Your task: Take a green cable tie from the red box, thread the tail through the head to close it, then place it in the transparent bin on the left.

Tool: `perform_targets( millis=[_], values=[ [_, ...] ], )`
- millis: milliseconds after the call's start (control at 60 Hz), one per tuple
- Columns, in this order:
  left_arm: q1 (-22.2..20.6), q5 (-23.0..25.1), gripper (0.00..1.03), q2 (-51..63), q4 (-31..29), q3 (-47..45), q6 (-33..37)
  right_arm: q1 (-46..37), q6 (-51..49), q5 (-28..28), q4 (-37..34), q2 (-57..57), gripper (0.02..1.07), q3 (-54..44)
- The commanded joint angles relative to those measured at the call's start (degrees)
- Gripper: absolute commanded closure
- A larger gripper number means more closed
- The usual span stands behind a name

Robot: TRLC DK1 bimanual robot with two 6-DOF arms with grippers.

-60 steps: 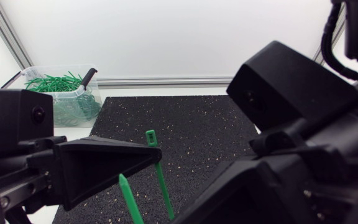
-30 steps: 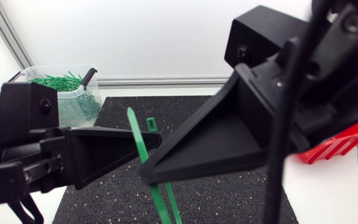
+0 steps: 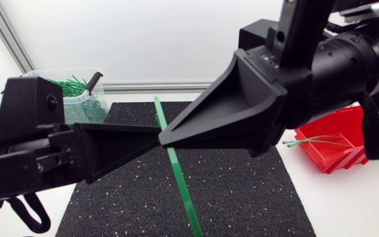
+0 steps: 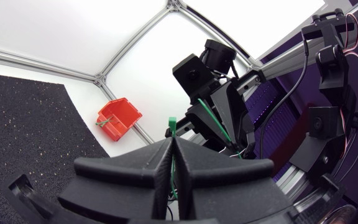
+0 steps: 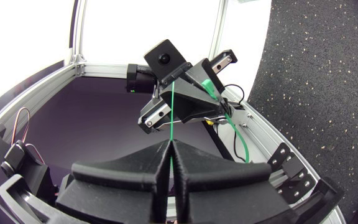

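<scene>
Black mat (image 3: 242, 191), 2 end effectors (image 4: 173, 149) (image 5: 168, 149) pinching tie (image 3: 176, 164)

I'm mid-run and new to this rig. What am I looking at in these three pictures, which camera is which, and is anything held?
Two robot arms stand at a table. The head picture looks down from above: the left end effector and right end effector meet tip to tip over the black mat, both shut on one green cable tie. The other two pictures come from a camera on each wrist, looking past its own end effector at the other arm. The transparent bin of green ties sits on the left, the red box on the right.
</scene>
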Motion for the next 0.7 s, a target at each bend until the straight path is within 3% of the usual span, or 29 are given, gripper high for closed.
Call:
perform_targets(
  millis=[0,683],
  values=[
    [0.63,-0.13,0.99,0.74,1.45,2.29,-0.74,-0.48,2.05,-0.77,-0.87,1.39,1.01,1.08],
    [1.25,-0.39,0.99,2.06,1.71,3.17,-0.56,-2.42,1.97,-1.92,-1.40,1.21,1.01,-3.05]
  ],
)
